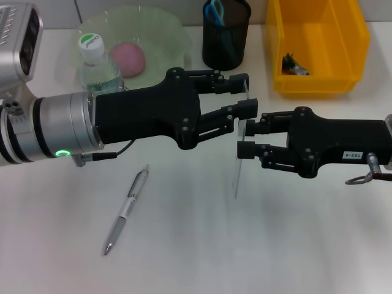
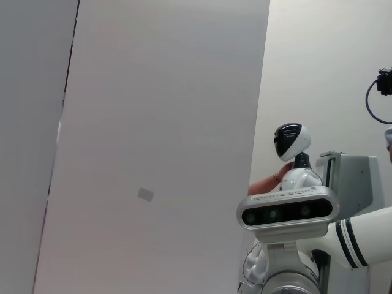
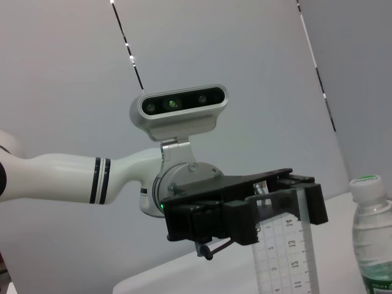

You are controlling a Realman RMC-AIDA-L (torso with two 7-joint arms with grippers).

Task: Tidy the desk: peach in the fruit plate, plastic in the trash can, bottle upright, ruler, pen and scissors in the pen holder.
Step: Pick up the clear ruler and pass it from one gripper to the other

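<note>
Mid-air at centre, the left gripper pinches the clear ruler's top while the right gripper, jaws narrow, seems to close on it from 3 o'clock. Mistimed release could drop the ruler, long axis vertical, above the pen.

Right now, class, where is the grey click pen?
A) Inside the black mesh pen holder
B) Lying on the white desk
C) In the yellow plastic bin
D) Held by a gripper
B: the grey click pen lies flat on the white desk, below the left arm.
</note>
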